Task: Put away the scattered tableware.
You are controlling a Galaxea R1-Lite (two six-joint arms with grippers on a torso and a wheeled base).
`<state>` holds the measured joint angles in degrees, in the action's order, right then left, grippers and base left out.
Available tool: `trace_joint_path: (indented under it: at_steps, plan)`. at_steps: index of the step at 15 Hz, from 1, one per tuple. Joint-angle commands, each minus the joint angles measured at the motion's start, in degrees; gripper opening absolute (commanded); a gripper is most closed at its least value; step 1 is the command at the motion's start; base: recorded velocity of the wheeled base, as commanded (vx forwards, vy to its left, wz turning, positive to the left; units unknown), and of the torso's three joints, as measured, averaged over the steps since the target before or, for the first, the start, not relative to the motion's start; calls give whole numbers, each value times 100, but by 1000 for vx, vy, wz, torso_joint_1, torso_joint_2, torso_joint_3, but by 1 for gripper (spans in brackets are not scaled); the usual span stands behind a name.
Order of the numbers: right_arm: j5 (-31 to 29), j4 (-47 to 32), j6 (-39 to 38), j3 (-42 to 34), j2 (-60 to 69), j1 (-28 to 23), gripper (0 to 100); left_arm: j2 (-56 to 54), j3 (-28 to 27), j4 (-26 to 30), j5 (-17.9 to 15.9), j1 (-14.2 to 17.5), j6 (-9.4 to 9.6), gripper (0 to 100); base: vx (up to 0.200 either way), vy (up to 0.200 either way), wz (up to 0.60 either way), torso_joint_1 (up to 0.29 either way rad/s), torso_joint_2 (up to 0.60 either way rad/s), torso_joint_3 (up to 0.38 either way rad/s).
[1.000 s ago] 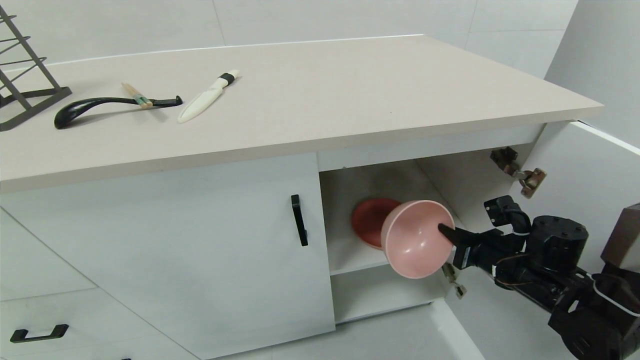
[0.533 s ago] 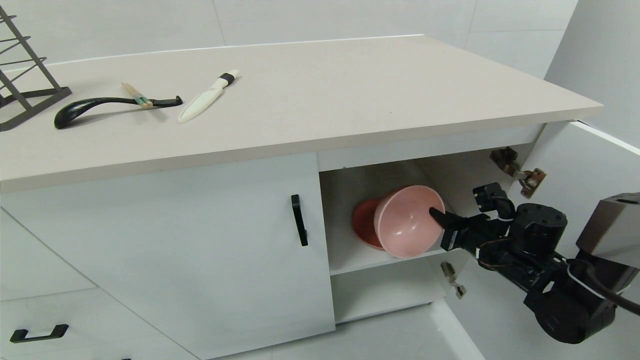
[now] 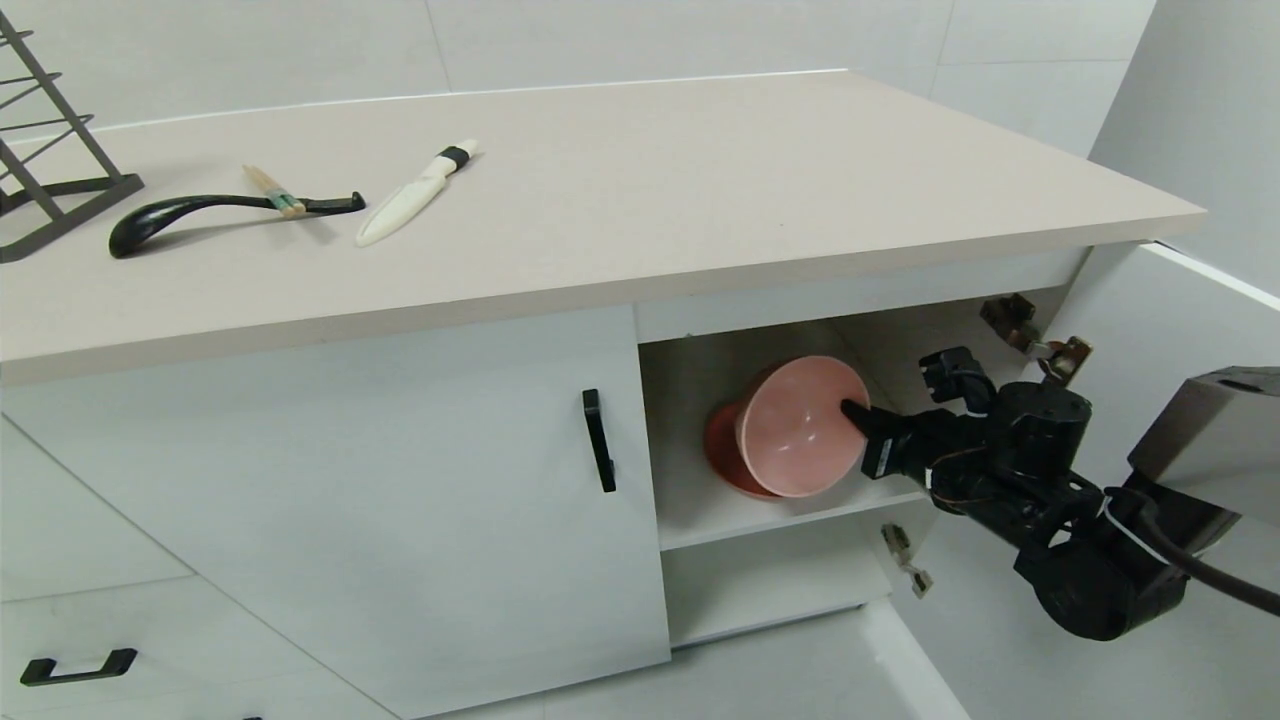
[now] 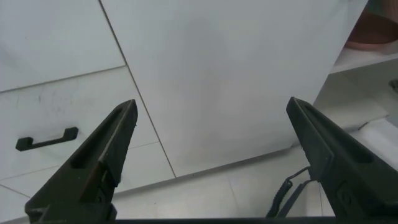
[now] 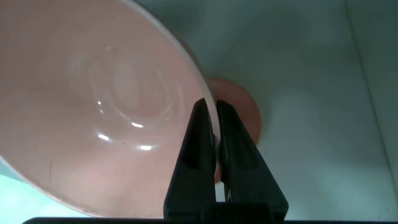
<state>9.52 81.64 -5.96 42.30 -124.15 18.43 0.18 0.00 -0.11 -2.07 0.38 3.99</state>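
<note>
In the head view, the right gripper (image 3: 850, 412) has carried the tilted pink bowl (image 3: 800, 425) deeper into the cupboard (image 3: 720, 515), and the red dish (image 3: 722, 455) lies just beyond its fingertips. In the left wrist view, the left gripper (image 4: 210, 106) hangs wide open. In the right wrist view, the jaws pinch the bowl's rim; it would be best to level the bowl and nest it in the dish before letting go.

We find the right gripper (image 3: 851, 413) clamped on the rim of the pink bowl (image 3: 795, 430). The bowl is tipped on edge, its opening toward the camera, inside the open cabinet (image 3: 700, 370) over the upper shelf (image 3: 760, 512). A red dish (image 3: 720, 452) sits just behind the bowl. On the countertop (image 3: 650, 190), well apart, we note a black ladle (image 3: 180, 212), chopsticks (image 3: 273, 191) lying across its handle, a cream knife (image 3: 415, 192) and a wire rack (image 3: 50, 185).
</note>
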Motion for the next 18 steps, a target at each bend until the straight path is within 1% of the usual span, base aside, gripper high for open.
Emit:
trace_joint_path:
  at_steps: [1,2,3,5,7,8,9,12,14,16,18]
  plan:
    - [6,-96,-2,103,-22,2,0,-1,0,-7,-4,-3,41,100,0,0,0,0,0,0]
    - [6,-157,-2,103,-30,-15,0,-9,0,-7,-12,-3,23,100,0,0,0,0,0,0]
    - [6,-201,-2,103,-30,-33,0,-9,-9,11,14,-3,-161,100,0,0,0,0,0,0]
    - [32,-333,-2,235,-66,-59,0,-9,-9,11,40,-3,-407,100,0,0,0,0,0,0]
    - [24,-737,-2,463,-101,-68,0,-9,0,11,49,-3,-434,100,0,0,0,0,0,0]
    - [24,-737,-2,463,-101,-68,0,-9,0,11,49,-3,-434,100,0,0,0,0,0,0]
    - [32,-1001,7,481,-136,-85,0,-9,0,11,49,-3,-443,100,0,0,0,0,0,0]
    - [32,-1159,25,744,-364,-147,0,-9,0,11,190,-3,-583,100,0,0,0,0,0,0]
    - [32,-1300,34,999,-523,-217,0,-9,0,11,190,-3,-583,100,0,0,0,0,0,0]
    - [24,-1432,25,1070,-540,-217,0,-9,0,11,190,-3,-574,100,0,0,0,0,0,0]
    - [24,-1440,25,1122,-575,-217,0,-9,0,11,190,-3,-522,100,0,0,0,0,0,0]
